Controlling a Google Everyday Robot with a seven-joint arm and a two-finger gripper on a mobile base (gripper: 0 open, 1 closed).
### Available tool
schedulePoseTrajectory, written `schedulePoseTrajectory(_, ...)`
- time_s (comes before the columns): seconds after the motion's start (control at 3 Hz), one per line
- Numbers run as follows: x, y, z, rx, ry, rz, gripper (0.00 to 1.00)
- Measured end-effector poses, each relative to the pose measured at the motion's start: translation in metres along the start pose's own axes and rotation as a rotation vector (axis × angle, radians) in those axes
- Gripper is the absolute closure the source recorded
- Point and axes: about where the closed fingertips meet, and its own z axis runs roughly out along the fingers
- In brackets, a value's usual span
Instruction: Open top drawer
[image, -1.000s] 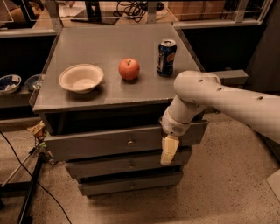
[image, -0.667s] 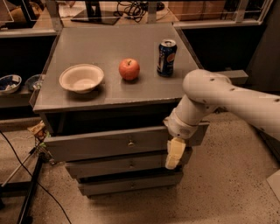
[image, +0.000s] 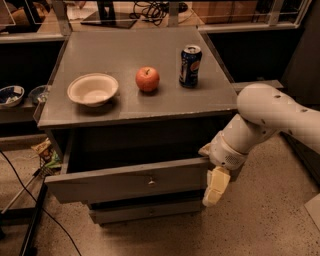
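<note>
Step in hand: the pull. The top drawer (image: 125, 184) stands forward of the front edge of the cabinet (image: 130, 50). A dark gap shows between its grey front and the carcass behind. Judged partly open; whether it is at full travel cannot be told.

Gripper (image: 216, 186): at the right end of the drawer front, hanging downward from the white arm (image: 270, 112). Its cream tip reaches below the front's lower edge. It overlaps the front's right corner in this view. One finger hooks over the front's top edge there. How far open the gripper is, and whether it has hold of anything, cannot be told.

Drawer relative to gripper: the front runs off to the gripper's left. The knob (image: 150, 181) at its centre is well apart from the gripper and bare. A lower drawer (image: 145, 214) sits closed beneath, set back.

Next move, as a judgement: if more opening is wanted, a straight, level pull along the drawer's run. Force applied at one end may rack the drawer, so contact nearer the knob would suit better. If travel is enough, unhook and back away to the right.

On top: bowl (image: 93, 89), apple (image: 147, 79), soda can (image: 190, 66) upright. A jerky pull could topple the can.
</note>
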Motion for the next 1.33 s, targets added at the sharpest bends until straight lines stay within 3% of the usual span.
schedulePoseTrajectory(0.33, 0.001, 0.0, 0.001, -0.001, 0.002, 0.001, 0.0)
schedulePoseTrajectory(0.67, 0.014, 0.004, 0.017, -0.044, 0.024, 0.012, 0.0)
schedulePoseTrajectory(1.33, 0.019, 0.013, 0.012, -0.059, 0.024, 0.026, 0.0)
